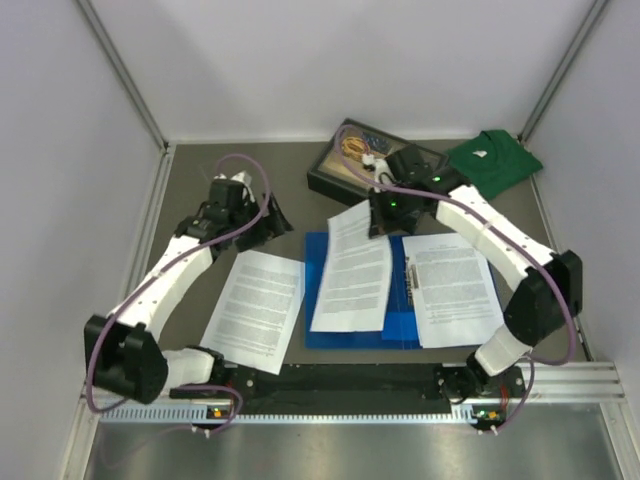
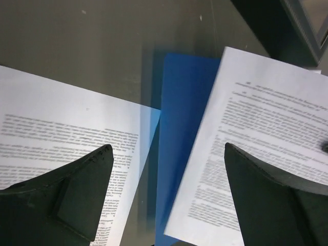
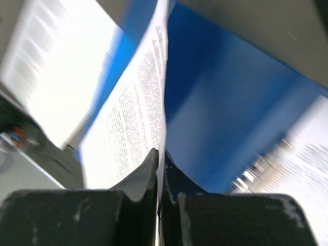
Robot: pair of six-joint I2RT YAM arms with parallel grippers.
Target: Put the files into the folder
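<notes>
Pinching file (image 3: 130, 118) over folder (image 3: 230, 102), right end effector (image 3: 160, 154) closed.

The grey table (image 1: 200, 170) carries a printed sheet (image 1: 255, 305), the blue folder (image 1: 345, 340), a black tray (image 1: 332, 184) and a green shirt (image 1: 495, 160).

Ahead of the left gripper's (image 2: 168, 148) wide jaws the table (image 2: 102, 46) lies open, with files (image 2: 61, 128) flanking the gap below. Close behind the right gripper's (image 3: 160, 154) jaws, clamped on files, stand the tray (image 1: 345, 172) and shirt (image 1: 495, 160).
</notes>
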